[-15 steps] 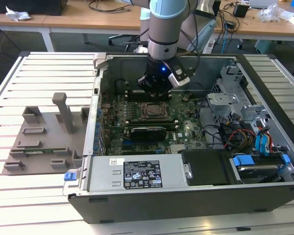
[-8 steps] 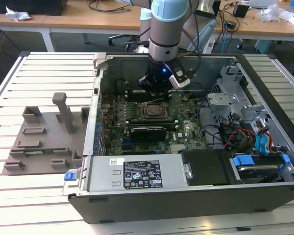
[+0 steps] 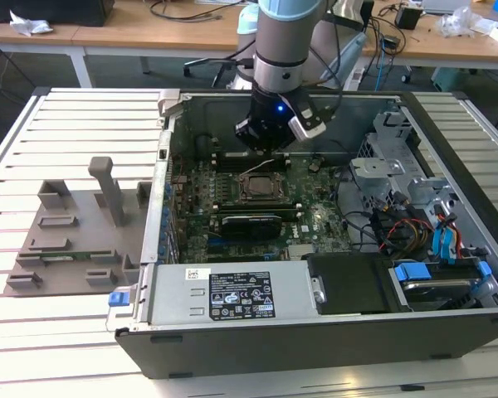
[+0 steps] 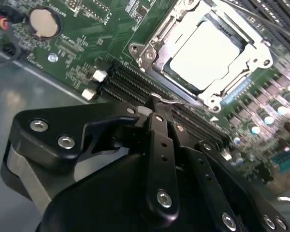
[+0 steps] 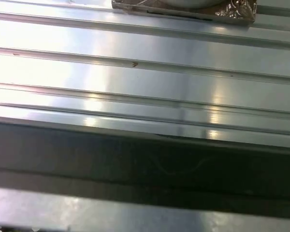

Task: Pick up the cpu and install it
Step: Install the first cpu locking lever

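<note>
The cpu (image 4: pixel 205 52) lies flat in its socket on the green motherboard, its silvery top plate facing up inside the metal socket frame (image 4: pixel 150 46). In the exterior view the socket (image 3: pixel 257 186) sits mid-board inside the open computer case (image 3: pixel 315 332). My gripper (image 3: pixel 264 148) hangs just behind the socket with nothing visibly held. In the second wrist view its black fingers (image 4: pixel 159 130) are drawn together, so the gripper (image 4: pixel 158 107) is shut. A thin wire socket lever (image 4: pixel 176 100) ends right at the tips. I cannot tell whether they touch it.
Black memory slots (image 4: pixel 130 82) run between gripper and socket. A long black expansion card (image 3: pixel 249 222), the power supply (image 3: pixel 232 292) and a drive cage (image 3: pixel 415 207) crowd the case. A grey fixture tray (image 3: pixel 75 232) lies on the ribbed metal table (image 5: pixel 135 48) on the exterior view's left.
</note>
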Robot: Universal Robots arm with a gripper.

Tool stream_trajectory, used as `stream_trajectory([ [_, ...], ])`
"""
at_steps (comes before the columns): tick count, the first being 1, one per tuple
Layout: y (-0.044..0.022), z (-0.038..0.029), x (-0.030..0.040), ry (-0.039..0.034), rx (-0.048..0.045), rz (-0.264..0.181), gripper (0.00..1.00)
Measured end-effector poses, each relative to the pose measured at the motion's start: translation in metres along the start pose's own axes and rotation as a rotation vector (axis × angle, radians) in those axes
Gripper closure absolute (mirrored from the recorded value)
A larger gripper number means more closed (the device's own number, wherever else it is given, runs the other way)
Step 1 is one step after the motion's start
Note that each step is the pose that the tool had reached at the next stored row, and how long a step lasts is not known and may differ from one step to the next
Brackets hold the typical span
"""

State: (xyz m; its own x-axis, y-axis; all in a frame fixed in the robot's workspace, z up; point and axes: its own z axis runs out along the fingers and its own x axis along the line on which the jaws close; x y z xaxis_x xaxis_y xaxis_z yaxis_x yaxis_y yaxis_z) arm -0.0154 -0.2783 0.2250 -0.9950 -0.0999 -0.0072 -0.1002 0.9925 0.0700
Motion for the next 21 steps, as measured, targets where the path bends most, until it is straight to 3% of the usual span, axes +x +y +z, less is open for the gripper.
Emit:
stream_trajectory([
  [4,0.0008,-0.0112,-0.0001,0.0001,0.0010,0.000,0.89],
  [6,0.0014,-0.0203,-0.0003,0.0004,0.0022,0.000,0.89],
  [10,0.0017,-0.0255,-0.0008,0.0006,0.0024,0.000,0.89],
  [14,0.0025,-0.0372,-0.0011,0.0007,0.0024,0.000,0.89],
  [17,0.0027,-0.0388,-0.0007,0.0004,0.0022,0.000,0.89],
  [21,0.0027,-0.0317,0.0123,0.0006,0.0019,0.000,0.89],
])
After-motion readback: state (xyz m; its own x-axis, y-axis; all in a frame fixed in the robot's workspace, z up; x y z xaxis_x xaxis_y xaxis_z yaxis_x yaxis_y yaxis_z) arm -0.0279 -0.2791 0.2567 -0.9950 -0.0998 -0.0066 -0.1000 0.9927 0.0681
